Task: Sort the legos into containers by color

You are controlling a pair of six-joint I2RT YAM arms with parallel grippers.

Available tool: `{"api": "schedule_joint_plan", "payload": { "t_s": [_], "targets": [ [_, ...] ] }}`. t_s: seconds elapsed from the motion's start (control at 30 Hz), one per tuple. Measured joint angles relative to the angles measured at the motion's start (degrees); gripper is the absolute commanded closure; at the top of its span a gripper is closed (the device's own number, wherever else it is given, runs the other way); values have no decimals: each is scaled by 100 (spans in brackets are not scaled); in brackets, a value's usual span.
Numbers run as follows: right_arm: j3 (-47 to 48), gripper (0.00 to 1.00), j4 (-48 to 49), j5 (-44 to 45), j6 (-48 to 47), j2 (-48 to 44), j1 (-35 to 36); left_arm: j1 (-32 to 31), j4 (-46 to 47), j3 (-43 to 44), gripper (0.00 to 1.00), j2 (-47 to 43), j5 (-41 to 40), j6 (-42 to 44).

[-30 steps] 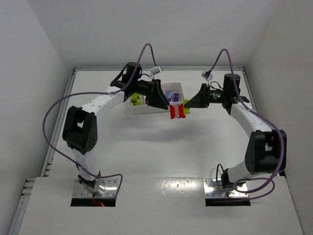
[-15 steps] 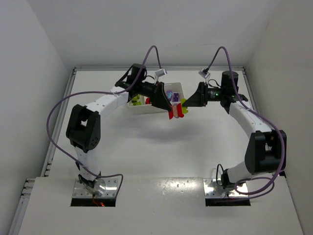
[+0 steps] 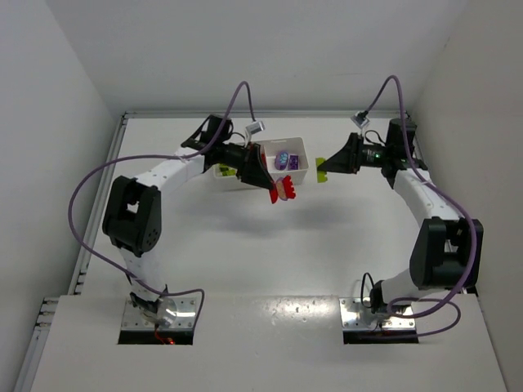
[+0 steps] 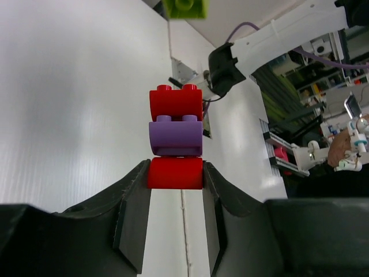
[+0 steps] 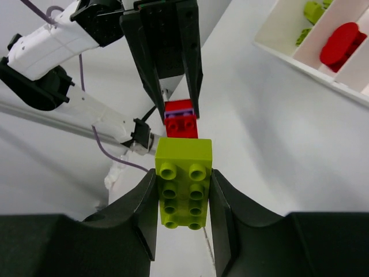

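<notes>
My left gripper is shut on the bottom red brick of a stack of three legos, red, purple and red, held above the table. The stack hangs just in front of the white tray. My right gripper is shut on a yellow-green lego, which is apart from the stack and to its right. In the containers lie a red brick, yellow-green bricks and a purple piece.
The tray's thin dividers split it into compartments. It stands at the back middle of the white table, between the two arms. White walls close off the back and both sides.
My left gripper has shut on the red and purple stack. The two grippers have pulled apart: the yellow-green brick went right with the right gripper, the stack left and nearer.
</notes>
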Motion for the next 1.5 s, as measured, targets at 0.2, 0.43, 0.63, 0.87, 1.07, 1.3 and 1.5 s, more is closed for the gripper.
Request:
{"api": "schedule_joint_plan", "payload": {
  "t_s": [0.2,0.43,0.63,0.87,1.07,1.3,1.5],
  "targets": [
    [-94,100,-35,13,-13,-33,-232,461,-404,-190,99,-94,-262,428],
    [15,100,-590,612,-487,7,-66,632,-570,-186,99,-195,-778,708],
    [1384,100,-752,1429,-678,1049,636,1113,-199,-658,99,-1165,-1309,540],
    [3904,100,-557,2267,-321,3274,1652,2033,330,-1217,99,-2463,-2083,129],
    [5165,100,-433,2675,-2,4675,2481,2778,400,-1545,99,-3025,-2546,-48],
    [5862,79,-433,2988,98,5497,2938,3115,262,-1582,99,-3084,-2662,-129],
    [6151,23,-584,3279,74,5718,2935,3141,179,-1585,99,-3084,-2660,-155]
  ]
}}
